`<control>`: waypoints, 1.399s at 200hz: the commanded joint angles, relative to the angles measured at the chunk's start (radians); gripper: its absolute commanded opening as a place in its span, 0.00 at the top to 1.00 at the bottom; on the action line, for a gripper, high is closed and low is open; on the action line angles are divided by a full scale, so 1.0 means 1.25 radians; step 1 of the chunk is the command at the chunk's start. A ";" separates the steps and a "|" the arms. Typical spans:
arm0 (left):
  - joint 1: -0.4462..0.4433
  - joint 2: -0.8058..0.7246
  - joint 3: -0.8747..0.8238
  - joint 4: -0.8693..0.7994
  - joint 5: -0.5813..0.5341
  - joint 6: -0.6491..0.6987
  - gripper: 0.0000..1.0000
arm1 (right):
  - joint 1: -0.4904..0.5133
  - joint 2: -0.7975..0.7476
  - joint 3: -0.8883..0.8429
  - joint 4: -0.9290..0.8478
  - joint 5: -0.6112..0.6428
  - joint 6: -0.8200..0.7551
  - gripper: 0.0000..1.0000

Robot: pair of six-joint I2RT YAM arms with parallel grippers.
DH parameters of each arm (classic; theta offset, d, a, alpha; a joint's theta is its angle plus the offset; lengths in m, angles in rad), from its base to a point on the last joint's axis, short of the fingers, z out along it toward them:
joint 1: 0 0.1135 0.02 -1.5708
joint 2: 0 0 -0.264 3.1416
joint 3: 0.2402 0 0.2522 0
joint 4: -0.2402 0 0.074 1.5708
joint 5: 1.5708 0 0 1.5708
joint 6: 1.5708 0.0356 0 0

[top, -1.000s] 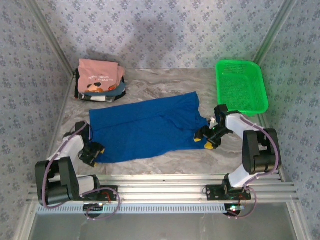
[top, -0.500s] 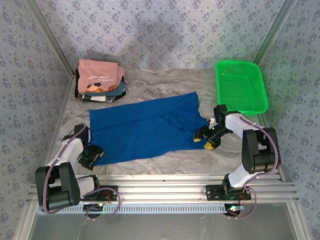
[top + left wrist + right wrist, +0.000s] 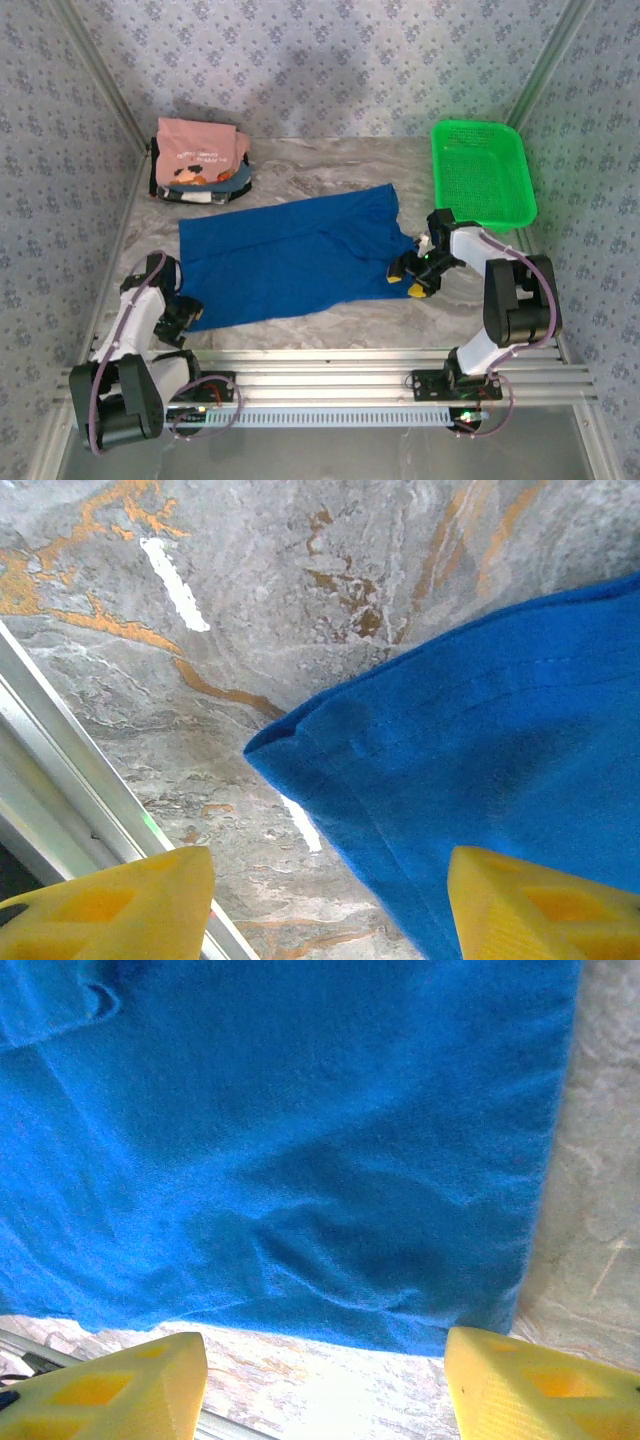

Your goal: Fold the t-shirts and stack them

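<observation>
Shows royal-blue t-shirt (image 3: pixel 290 255) flat on bench (image 3: pixel 330 170) (marbled), left hand (image 3: pixel 185 312) and right hand (image 3: pixel 408 280) wide open, empty, at its near corners.

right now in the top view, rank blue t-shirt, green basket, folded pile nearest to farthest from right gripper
1. blue t-shirt, its edge beside the right gripper
2. green basket, back right
3. folded pile, back left corner

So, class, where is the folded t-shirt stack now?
In the top external view, the folded stack sits in the table's far left corner, just beyond the spread blue t-shirt.
</observation>
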 commanded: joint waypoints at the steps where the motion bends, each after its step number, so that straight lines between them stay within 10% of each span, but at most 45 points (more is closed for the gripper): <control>1: -0.003 0.026 -0.004 -0.003 -0.012 -0.015 0.38 | 0.005 0.001 -0.007 0.002 -0.013 -0.008 0.34; 109: -0.004 0.157 -0.022 0.153 0.028 0.012 0.45 | 0.005 -0.002 0.003 -0.001 -0.010 -0.008 0.34; 200: -0.004 0.142 0.050 0.175 0.058 0.094 0.95 | -0.006 -0.016 0.004 -0.024 0.028 -0.013 0.34; 280: -0.012 0.071 0.084 0.150 0.098 0.126 1.00 | 0.022 0.020 0.013 -0.012 0.021 0.003 0.36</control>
